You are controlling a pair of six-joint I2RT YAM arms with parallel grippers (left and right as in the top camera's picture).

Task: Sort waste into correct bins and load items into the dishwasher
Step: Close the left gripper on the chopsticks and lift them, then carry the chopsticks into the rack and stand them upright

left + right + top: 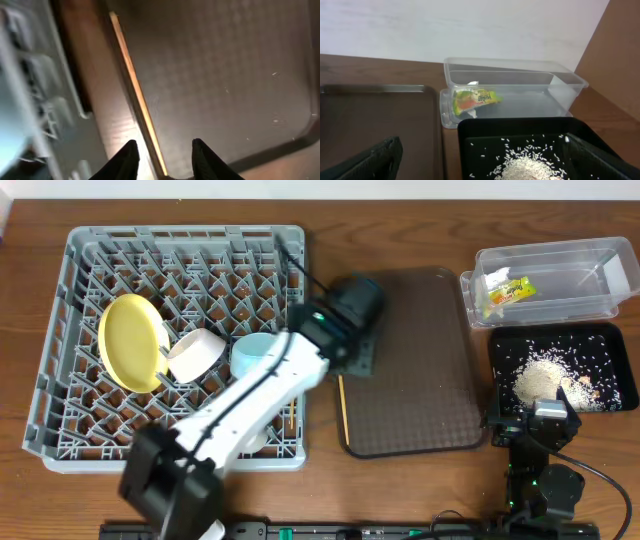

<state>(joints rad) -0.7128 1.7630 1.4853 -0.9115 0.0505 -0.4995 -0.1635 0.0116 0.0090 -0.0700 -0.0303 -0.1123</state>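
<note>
We note left gripper [164, 146] spread, thin wooden chopstick [136, 90] between fingers, long axis along brown rectangular tray's [225, 75] edge; left arm nearer.

My fingers [125, 161] are black; the thin wooden chopstick [138, 95] is pale tan. The plastic serving tray [225, 65] is brown, finely checked; the lattice dish rack [85, 255] grey.

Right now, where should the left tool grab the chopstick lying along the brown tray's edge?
Pinch the chopstick mid-length from straight above, closing across its width. It lies flat and thin along the brown tray's rim, likely leaving little room from the side.
</note>
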